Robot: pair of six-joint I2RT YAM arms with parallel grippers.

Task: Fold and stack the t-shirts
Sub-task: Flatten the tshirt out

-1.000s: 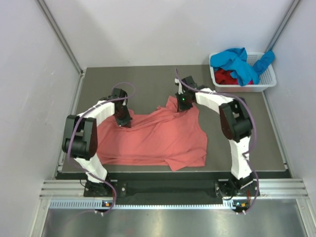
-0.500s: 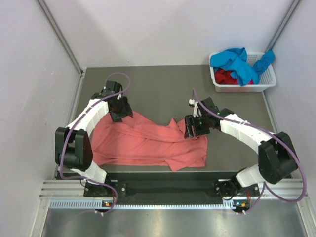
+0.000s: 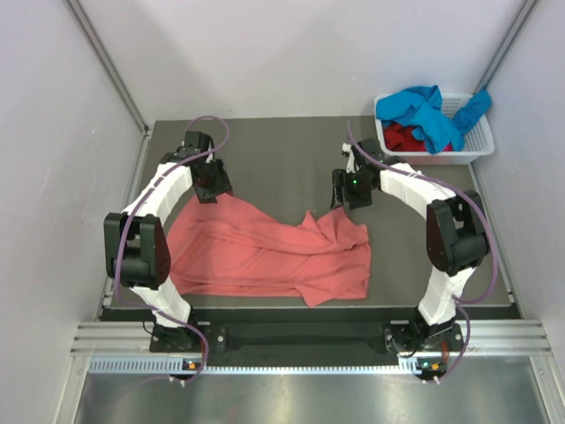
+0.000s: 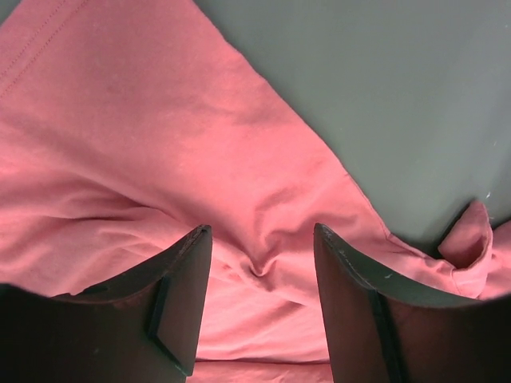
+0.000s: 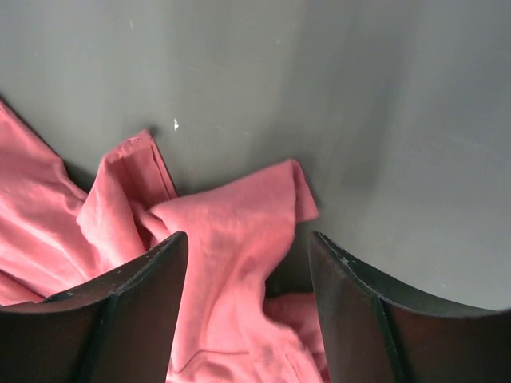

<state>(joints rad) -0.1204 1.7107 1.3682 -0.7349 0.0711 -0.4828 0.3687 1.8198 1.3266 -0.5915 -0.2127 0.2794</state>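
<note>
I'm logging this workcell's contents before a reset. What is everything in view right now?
salmon-pink t-shirt: one, salmon-pink, lying rumpled and spread on the table between the arms.
blue t-shirt: at least one, bright blue, heaped in the basket and draped over its rim.
dark red t-shirt: one seen, dark red, in the basket under the blue cloth.
basket: one, white slotted plastic, far right corner of the table.
table: one, dark grey.
left tool: one, black fingers, open above the pink shirt's far left edge.
right tool: one, black fingers, open above the shirt's far right corner.
</note>
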